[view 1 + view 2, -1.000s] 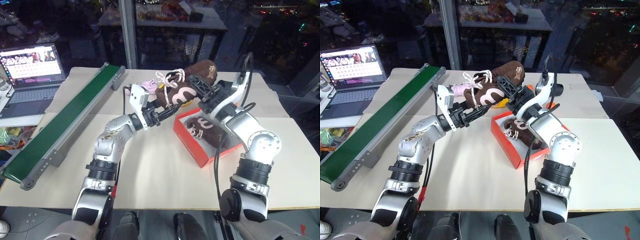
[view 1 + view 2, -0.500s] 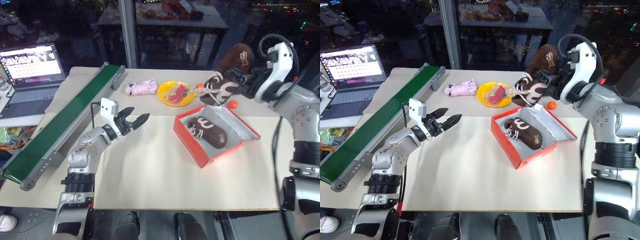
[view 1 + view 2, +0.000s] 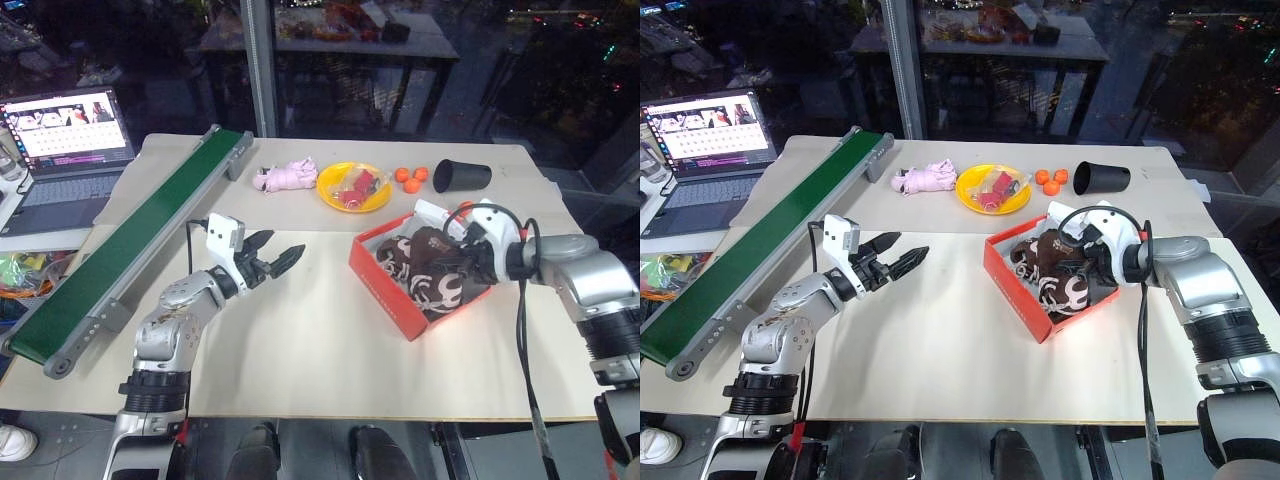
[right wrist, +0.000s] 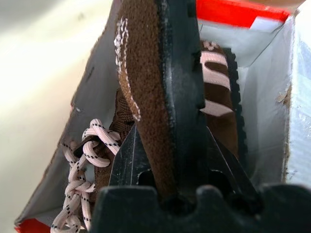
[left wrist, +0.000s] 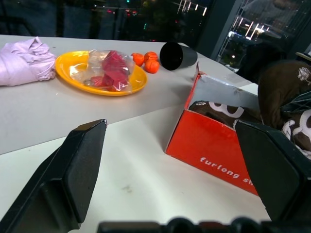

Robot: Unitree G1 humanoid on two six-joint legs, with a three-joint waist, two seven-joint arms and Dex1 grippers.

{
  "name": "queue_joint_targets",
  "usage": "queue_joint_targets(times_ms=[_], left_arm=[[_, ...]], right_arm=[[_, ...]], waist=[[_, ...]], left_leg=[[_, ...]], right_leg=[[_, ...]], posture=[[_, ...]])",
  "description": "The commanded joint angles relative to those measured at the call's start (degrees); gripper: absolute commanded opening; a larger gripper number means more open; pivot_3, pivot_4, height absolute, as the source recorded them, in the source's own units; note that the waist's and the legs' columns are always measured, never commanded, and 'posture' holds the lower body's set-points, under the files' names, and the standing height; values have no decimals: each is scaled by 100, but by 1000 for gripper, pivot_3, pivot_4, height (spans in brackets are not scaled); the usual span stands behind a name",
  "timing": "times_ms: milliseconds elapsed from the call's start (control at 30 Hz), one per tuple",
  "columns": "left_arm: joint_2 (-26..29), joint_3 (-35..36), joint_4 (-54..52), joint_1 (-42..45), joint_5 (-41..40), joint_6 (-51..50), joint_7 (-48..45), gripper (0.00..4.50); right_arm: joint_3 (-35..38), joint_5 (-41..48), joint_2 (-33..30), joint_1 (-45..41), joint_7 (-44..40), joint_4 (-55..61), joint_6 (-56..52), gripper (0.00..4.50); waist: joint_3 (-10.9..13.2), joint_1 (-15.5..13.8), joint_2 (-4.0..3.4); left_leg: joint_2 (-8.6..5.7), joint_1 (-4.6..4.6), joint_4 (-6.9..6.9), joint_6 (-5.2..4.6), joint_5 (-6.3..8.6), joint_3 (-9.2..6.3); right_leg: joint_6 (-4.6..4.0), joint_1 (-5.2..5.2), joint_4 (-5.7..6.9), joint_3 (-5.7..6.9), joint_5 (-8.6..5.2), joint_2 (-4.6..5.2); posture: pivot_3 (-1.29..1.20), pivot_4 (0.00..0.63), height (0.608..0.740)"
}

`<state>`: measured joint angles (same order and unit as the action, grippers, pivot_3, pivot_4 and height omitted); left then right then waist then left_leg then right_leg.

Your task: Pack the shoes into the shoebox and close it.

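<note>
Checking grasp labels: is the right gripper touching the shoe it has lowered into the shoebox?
Touching. In the right wrist view, the right gripper has its two black fingers clamped on the brown shoe over the open shoebox.

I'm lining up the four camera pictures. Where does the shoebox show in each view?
Left eye view: shoebox right of centre, red wall facing the left gripper.
Right eye view: right of centre, below the yellow plate.
Left wrist view: its red printed wall fills the middle right, plate up left.
Right wrist view: its white inside surrounds the shoe held by the right gripper.
Shared landmark: the yellow plate, in three of the views.
</note>
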<state>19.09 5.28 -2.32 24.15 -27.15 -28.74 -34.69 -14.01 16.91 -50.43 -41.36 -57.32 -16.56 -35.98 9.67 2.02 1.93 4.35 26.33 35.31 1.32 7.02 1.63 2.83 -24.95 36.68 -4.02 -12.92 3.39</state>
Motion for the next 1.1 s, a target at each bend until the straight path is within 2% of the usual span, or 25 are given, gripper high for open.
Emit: queue_joint_targets(times_ms=[33,133,233,333,433,533,600,733,900,1033,1100], left_arm=[[45,51,-317,-56,3,43,80,4500],[25,32,-359,-121,12,65,123,4500],[4,-25,-452,-200,52,84,186,4500],[-12,-79,-552,-278,67,86,241,4500],[19,-94,-680,-398,88,78,296,4500],[29,-98,-737,-458,100,79,332,4500],[19,-106,-741,-458,101,80,350,4500],[-10,-182,-742,-444,126,92,361,4500],[-23,-257,-705,-420,158,118,309,4500],[-8,-303,-670,-399,145,115,246,4500],[36,-363,-635,-364,149,101,134,4500]], right_arm=[[-549,-671,224,-351,-549,-501,608,432],[-1068,-1229,594,-642,-941,-1118,1111,432],[-1524,-1959,1188,-957,-770,-2050,1837,432],[-1670,-2432,1711,-1174,-557,-2879,2220,432],[-1835,-2851,2209,-1227,-492,-3568,2538,432],[-1797,-3106,2517,-1243,-470,-4091,2719,432],[-1700,-3186,2656,-1273,-495,-4376,2727,1416],[-1548,-3280,2832,-1342,-523,-4753,2794,2659],[-976,-2972,2847,-1546,-655,-4605,2525,4440],[-558,-2733,2619,-1593,-774,-3830,2122,4484],[-280,-2457,2468,-1523,-986,-2985,1510,4484]], waist=[[0,6,0],[0,15,0],[-12,52,22],[-61,73,105],[-126,126,197],[-162,191,220],[-196,197,249],[-206,173,194],[-206,186,177],[-174,189,130],[-144,185,91]], left_leg=[[0,0,0,0,0,0],[0,-5,0,0,0,0],[1,-25,0,1,0,-1],[3,-93,-9,9,6,-1],[7,-124,-13,49,30,-1],[15,-225,-28,64,40,-1],[23,-247,-48,70,44,1],[22,-246,-45,73,46,10],[27,-215,-80,71,46,10],[29,-211,-78,71,47,4],[26,-191,-75,69,46,4]], right_leg=[[0,0,0,0,0,0],[0,2,1,0,0,-1],[1,24,-2,2,-1,-2],[30,88,-14,4,-22,-2],[-20,108,-15,5,-45,-3],[-36,183,-42,12,-50,-1],[-49,198,-58,20,-48,-1],[-54,207,-64,25,-50,13],[-78,176,-33,22,-63,-6],[-65,160,14,18,-71,-17],[-56,136,22,12,-75,-18]], posture=[[0,150,736],[0,150,736],[0,150,736],[0,150,736],[0,150,736],[0,150,736],[0,150,736],[0,150,736],[0,150,736],[0,150,736],[0,150,736]])
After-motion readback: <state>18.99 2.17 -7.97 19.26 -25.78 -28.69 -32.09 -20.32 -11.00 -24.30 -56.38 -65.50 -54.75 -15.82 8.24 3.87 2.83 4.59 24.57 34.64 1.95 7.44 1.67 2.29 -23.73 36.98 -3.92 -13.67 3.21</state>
